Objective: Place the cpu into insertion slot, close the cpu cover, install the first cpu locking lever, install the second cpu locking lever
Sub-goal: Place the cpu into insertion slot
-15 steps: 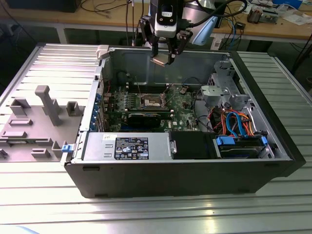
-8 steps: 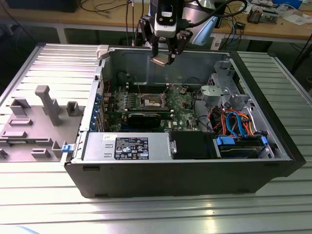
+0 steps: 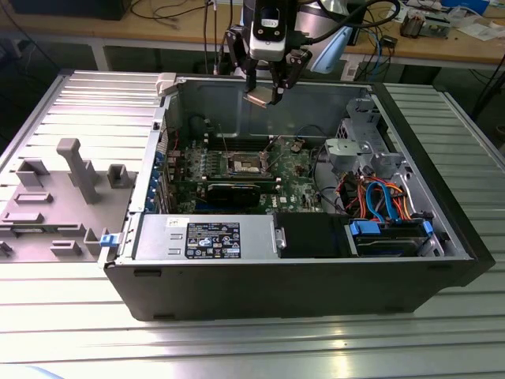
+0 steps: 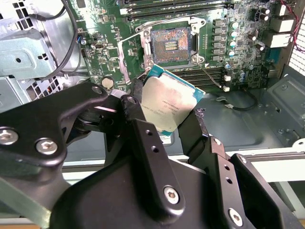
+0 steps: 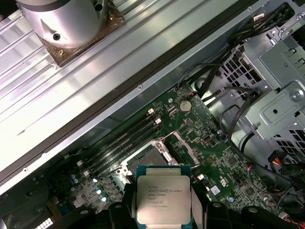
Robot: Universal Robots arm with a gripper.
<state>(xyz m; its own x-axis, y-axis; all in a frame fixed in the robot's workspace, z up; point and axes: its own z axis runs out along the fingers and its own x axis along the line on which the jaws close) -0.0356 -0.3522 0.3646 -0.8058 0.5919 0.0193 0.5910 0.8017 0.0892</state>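
My gripper (image 3: 263, 95) hangs over the open computer case, shut on the cpu (image 3: 259, 98), a flat square chip with a silver-grey top. In the second wrist view the cpu (image 4: 167, 102) (image 5: 163, 199) sits tilted between two black fingers (image 4: 138, 119) that grip its opposite edges. Below it on the green motherboard lies the insertion slot (image 3: 246, 164) (image 4: 170, 45), with its brownish pin field bare. The cpu cover (image 4: 126, 57) stands swung open at one side of the slot. Thin wire levers (image 4: 209, 76) stick out beside the socket. The held chip hides part of the slot (image 5: 148, 157) in the first wrist view.
The case (image 3: 316, 292) lies on its side on a ribbed metal table. A power supply (image 3: 205, 237) and a blue drive tray (image 3: 390, 233) line its near wall. A metal drive cage (image 3: 367, 150) with orange and blue cables stands at the exterior view's right. A grey fixture (image 3: 71, 170) sits left.
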